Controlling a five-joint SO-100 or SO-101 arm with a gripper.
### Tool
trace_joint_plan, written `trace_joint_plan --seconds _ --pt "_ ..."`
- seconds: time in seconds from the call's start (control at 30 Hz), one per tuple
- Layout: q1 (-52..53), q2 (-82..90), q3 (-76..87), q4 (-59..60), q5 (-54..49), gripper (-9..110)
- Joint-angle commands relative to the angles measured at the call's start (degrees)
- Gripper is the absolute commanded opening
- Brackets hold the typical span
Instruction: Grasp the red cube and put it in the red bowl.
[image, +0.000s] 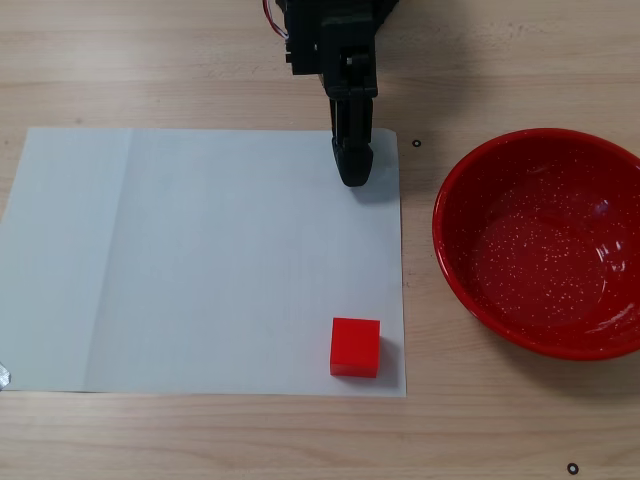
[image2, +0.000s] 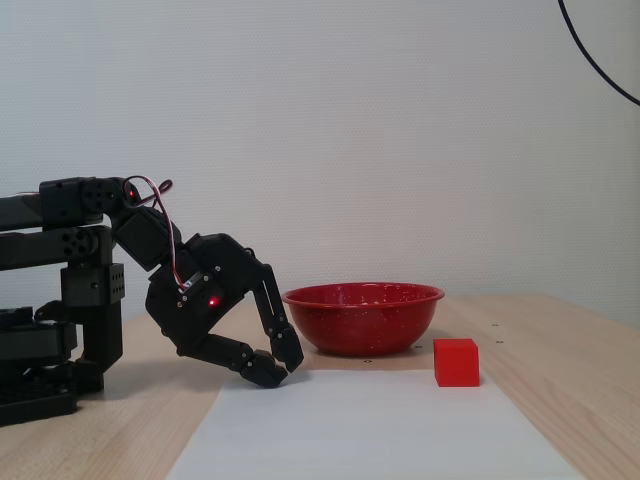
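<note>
The red cube (image: 355, 347) sits on the white paper sheet (image: 200, 260) near its lower right corner; it also shows in a fixed view from the side (image2: 456, 361). The red bowl (image: 545, 240) stands empty on the wood to the right of the sheet, and behind the cube in the side view (image2: 363, 316). My black gripper (image: 353, 172) hangs low over the sheet's upper right part, well apart from the cube. In the side view the gripper (image2: 277, 369) has its fingertips together and holds nothing.
The light wooden table (image: 150, 70) surrounds the sheet. The arm's base and body (image2: 60, 300) fill the left of the side view. Small black marks (image: 417, 143) dot the table near the bowl. A black cable (image2: 600, 60) curves at the upper right.
</note>
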Motion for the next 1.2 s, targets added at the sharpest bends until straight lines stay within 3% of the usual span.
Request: trace_joint_plan --seconds 0.0,0.83,1.17 --pt "1.6 0.4 0.3 0.5 1.0 0" --pt "1.6 -1.6 0.2 -2.4 1.6 0" --pt "1.1 -9.3 -8.4 -1.8 2.0 0"
